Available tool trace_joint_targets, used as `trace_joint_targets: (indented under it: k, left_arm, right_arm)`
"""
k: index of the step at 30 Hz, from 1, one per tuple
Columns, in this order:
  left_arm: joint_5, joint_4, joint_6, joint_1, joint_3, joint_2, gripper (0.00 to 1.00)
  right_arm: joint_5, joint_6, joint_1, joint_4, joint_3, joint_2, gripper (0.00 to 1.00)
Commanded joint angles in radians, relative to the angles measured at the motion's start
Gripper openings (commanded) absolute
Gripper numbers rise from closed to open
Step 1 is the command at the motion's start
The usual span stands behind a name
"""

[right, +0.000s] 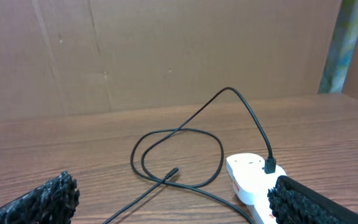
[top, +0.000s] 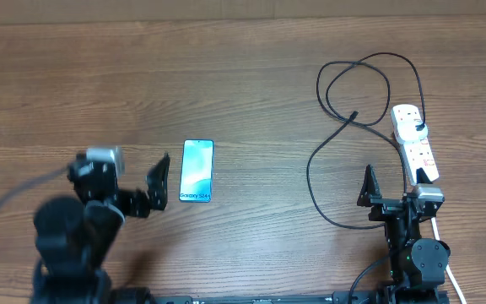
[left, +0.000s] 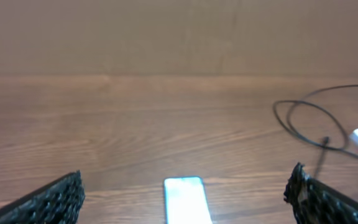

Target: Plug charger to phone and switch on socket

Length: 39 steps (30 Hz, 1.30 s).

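Observation:
The phone (top: 197,171) lies flat on the wooden table, light blue screen up; it also shows at the bottom of the left wrist view (left: 187,199). My left gripper (top: 158,184) is open and empty just left of the phone, its fingers spread either side of it in the left wrist view (left: 188,198). The charger cable (top: 336,127) loops on the right, its plug tip (top: 353,115) free on the table, also in the right wrist view (right: 173,172). The white socket (top: 415,145) holds a black plug. My right gripper (top: 395,187) is open and empty, next to the socket (right: 247,177).
A brown cardboard wall stands behind the table's far edge (right: 166,56). The socket's white lead (top: 454,274) runs off the front right. My arms' own thick black cables hang at the front.

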Motion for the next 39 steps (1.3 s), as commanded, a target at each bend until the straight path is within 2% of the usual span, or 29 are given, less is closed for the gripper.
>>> trace_joint_targets:
  k: [1, 7, 11, 17, 25, 29, 31, 39]
  left_arm:
    - [0.087, -0.081, -0.040, -0.003, 0.167, 0.157, 1.00]
    - [-0.034, -0.351, -0.122, -0.085, 0.391, 0.425, 1.00]
    - [-0.075, -0.438, -0.136, -0.175, 0.451, 0.587, 1.00]
    - [-0.059, -0.456, -0.136, -0.269, 0.453, 0.769, 1.00]
    - [0.006, -0.500, -0.125, -0.278, 0.453, 0.980, 1.00]
    - [-0.170, -0.499, -0.248, -0.278, 0.453, 1.058, 1.00]
    - [-0.230, -0.490, -0.264, -0.279, 0.453, 1.085, 1.00]
    - [-0.240, -0.411, -0.261, -0.323, 0.453, 1.178, 1.00]
  right_arm:
    - [0.005, -0.002, -0.008, 0.003, -0.010, -0.010, 1.00]
    - [0.005, -0.002, -0.008, 0.003, -0.010, -0.010, 1.00]
    - [0.005, -0.002, -0.008, 0.004, -0.010, -0.010, 1.00]
    - [0.005, -0.002, -0.008, 0.004, -0.010, -0.010, 1.00]
    - [0.005, -0.002, -0.008, 0.004, -0.010, -0.010, 1.00]
    - [0.005, -0.002, -0.008, 0.004, -0.010, -0.010, 1.00]
    - [0.005, -0.002, -0.008, 0.004, -0.010, -0.010, 1.00]
    - [0.005, -0.002, -0.008, 0.003, -0.010, -0.010, 1.00]
